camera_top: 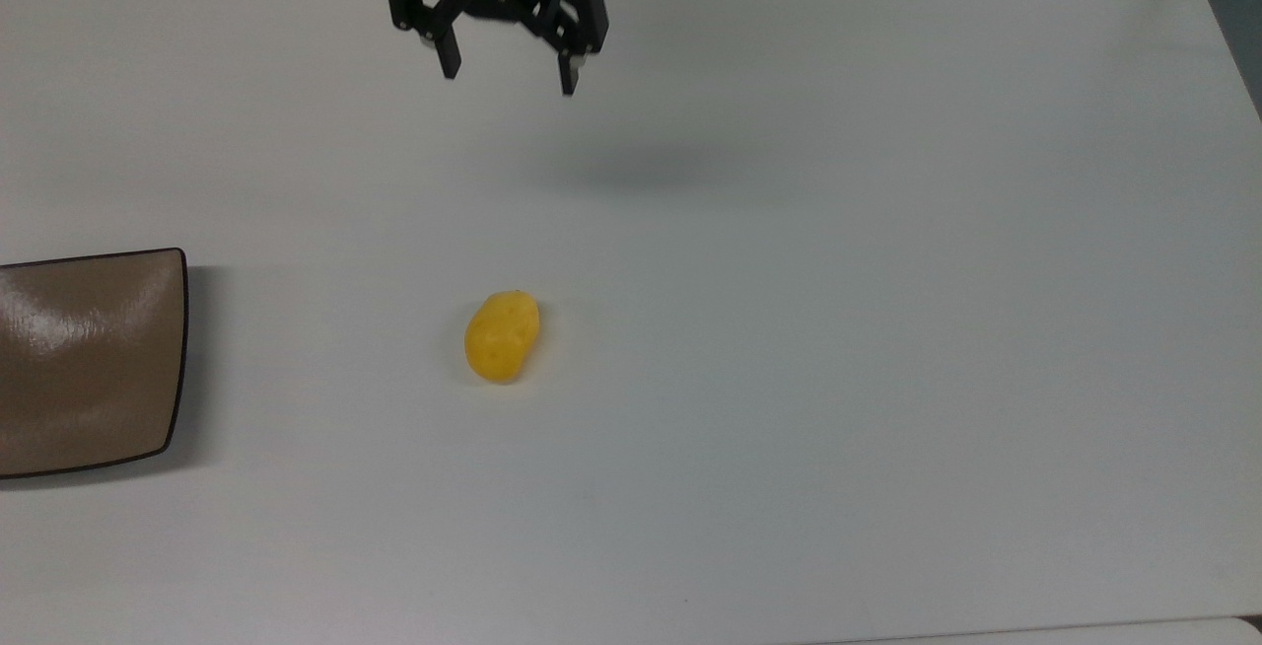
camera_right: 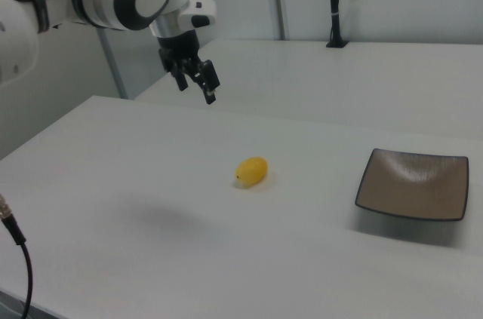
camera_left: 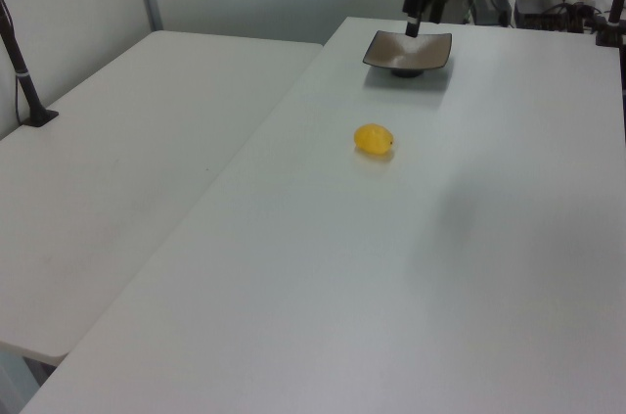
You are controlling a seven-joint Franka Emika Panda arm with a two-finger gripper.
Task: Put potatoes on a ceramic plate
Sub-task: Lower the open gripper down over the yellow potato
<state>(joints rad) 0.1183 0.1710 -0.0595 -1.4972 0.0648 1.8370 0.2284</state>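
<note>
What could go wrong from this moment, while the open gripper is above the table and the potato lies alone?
1. The potato is smooth and oval, so it may roll or slip out when the gripper closes on it.
2. The plate lies apart from the potato, at the top view's left edge; a weak grip might drop the potato on the table during the carry.

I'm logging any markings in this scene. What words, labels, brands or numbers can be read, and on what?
None can be read. The yellow potato, the brown square ceramic plate, the white table and the open black pincer carry no legible text. Clutter beyond the table's far edge in the left view is too blurred to read.
</note>
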